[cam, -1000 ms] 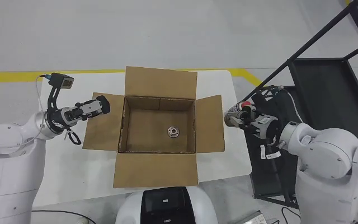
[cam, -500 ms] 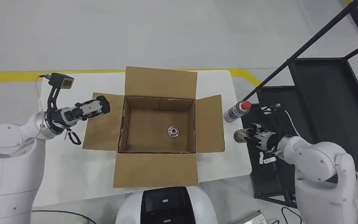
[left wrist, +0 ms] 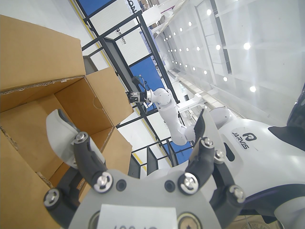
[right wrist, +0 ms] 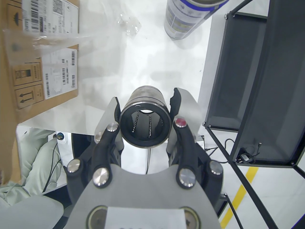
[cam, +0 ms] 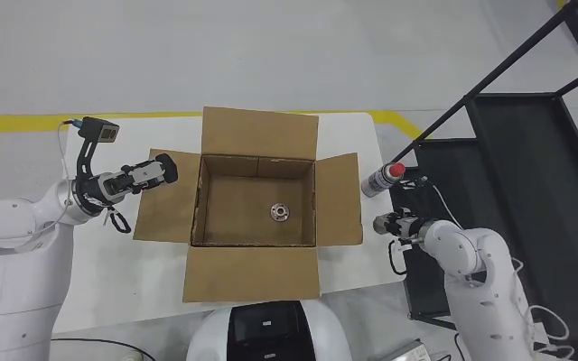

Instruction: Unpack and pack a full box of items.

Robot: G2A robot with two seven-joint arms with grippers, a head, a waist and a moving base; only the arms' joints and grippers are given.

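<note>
An open cardboard box (cam: pixel 257 135) sits mid-table, with a small metal flanged ring (cam: pixel 278 211) on its floor. My right gripper (cam: pixel 384 223) (right wrist: pixel 145 101) hovers over the table's right side, just off the box's right flap, shut on a steel cylindrical bearing (right wrist: pixel 145 117). A red-capped spray can (cam: pixel 383 179) (right wrist: pixel 195 5) stands upright a little beyond it. Left of the box my left gripper (cam: pixel 164 169) (left wrist: pixel 128 129) is held open with nothing between its fingers, pointing at the box (left wrist: pixel 35 60).
A black metal rack (cam: pixel 515 162) (right wrist: pixel 257 72) stands close against the table's right edge. A clear plastic bag (right wrist: pixel 128 24) lies on the table beside the labelled right flap (right wrist: pixel 47 48). Bare table surface (cam: pixel 108 280) lies near the front left.
My right gripper has drawn back from the spray can toward the table's near side, leaving the can standing on its own. The left arm has not moved.
</note>
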